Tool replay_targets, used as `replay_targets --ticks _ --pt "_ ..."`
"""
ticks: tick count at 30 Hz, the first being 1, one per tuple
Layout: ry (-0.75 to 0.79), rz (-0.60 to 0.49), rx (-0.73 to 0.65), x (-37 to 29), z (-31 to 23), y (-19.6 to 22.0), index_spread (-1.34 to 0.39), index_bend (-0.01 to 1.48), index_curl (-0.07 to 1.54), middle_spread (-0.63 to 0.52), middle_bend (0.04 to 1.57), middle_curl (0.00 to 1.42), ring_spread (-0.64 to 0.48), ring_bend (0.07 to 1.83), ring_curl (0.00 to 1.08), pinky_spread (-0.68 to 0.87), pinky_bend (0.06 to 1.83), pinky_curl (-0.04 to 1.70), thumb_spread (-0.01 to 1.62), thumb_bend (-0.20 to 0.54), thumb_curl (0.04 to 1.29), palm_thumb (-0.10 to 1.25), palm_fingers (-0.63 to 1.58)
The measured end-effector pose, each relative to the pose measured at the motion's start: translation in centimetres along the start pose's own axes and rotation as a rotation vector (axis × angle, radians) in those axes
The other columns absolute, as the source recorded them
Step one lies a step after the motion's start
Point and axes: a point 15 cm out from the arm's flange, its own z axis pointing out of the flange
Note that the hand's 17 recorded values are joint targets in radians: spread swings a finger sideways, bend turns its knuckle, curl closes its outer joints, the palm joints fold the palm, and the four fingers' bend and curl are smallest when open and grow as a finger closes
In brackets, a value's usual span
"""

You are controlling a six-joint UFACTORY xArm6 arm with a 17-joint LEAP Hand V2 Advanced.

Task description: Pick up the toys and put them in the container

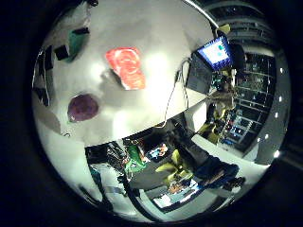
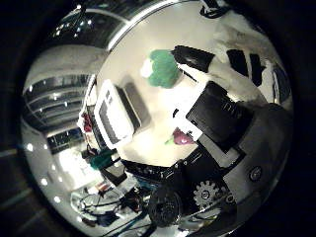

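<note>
The robot's hand [image 2: 222,113] hangs above a white table [image 1: 156,42], with one fingertip close to a toy on it. From what shows in the thumb side view, its white and black fingers [image 2: 195,57] reach out fairly straight and hold nothing, so the hand looks relaxed and open.

Several toys lie scattered on the table. A green toy [image 2: 164,69] with a pale patch on one side sits just beside one black fingertip; whether the two touch cannot be told. A small purple toy [image 2: 181,138] with a green end peeks out from beside the palm's black block. In the little finger side view a red, flat toy [image 1: 126,67] lies near the middle of the table, and a round dark purple toy [image 1: 83,108] rests well apart from it, nearer the table's edge.

A white container [image 2: 113,118] with a raised rim stands on the table, near the green toy but apart from it. A laptop [image 1: 210,59] with a lit blue screen sits at a far corner of the table.
</note>
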Motion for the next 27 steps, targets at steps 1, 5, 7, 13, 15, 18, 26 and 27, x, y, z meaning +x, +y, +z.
replay_targets --ticks 1,5,7,13,15,18,26,27 --pt "-0.003 0.005 0.014 0.1 0.1 -0.3 -0.26 1.0 0.67 -0.16 1.19 0.61 -0.2 1.33 0.52 -0.34 1.22 0.49 0.98 -0.033 0.45 0.88 1.21" --pt "-0.018 0.081 0.068 3.6 0.7 -1.0 -0.34 0.64 0.63 -0.21 1.08 0.57 -0.24 1.23 0.49 -0.45 1.19 0.49 0.99 -0.028 0.45 0.81 0.82" --pt "-0.02 0.112 0.087 5.2 1.7 -1.2 -0.38 0.51 0.59 -0.22 0.99 0.54 -0.25 1.17 0.47 -0.44 1.15 0.48 1.01 -0.024 0.44 0.8 0.55" --pt "-0.027 0.25 0.082 12.6 7.2 -0.7 -0.39 0.48 0.52 -0.12 0.74 0.44 -0.07 0.89 0.36 0.09 0.9 0.37 1.05 -0.036 0.4 0.71 0.03" --pt "-0.035 0.273 0.055 13.8 8.8 -0.3 -0.37 0.44 0.49 -0.05 0.64 0.4 0.04 0.74 0.3 0.23 0.86 0.34 1.05 -0.039 0.38 0.66 -0.08" --pt "-0.045 0.28 0.02 14.4 11.3 -0.2 -0.34 0.34 0.43 0.02 0.51 0.34 0.14 0.58 0.24 0.37 0.79 0.3 1.05 -0.034 0.36 0.61 -0.07" --pt "-0.067 0.291 -0.051 15.4 17.3 -0.8 -0.3 0.18 0.37 0.08 0.33 0.3 0.22 0.4 0.2 0.46 0.65 0.24 1.03 -0.028 0.32 0.56 0.03" --pt "-0.069 0.291 -0.059 15.4 17.8 -0.8 -0.29 0.18 0.36 0.08 0.31 0.3 0.22 0.39 0.2 0.47 0.64 0.24 1.02 -0.028 0.32 0.56 0.04"
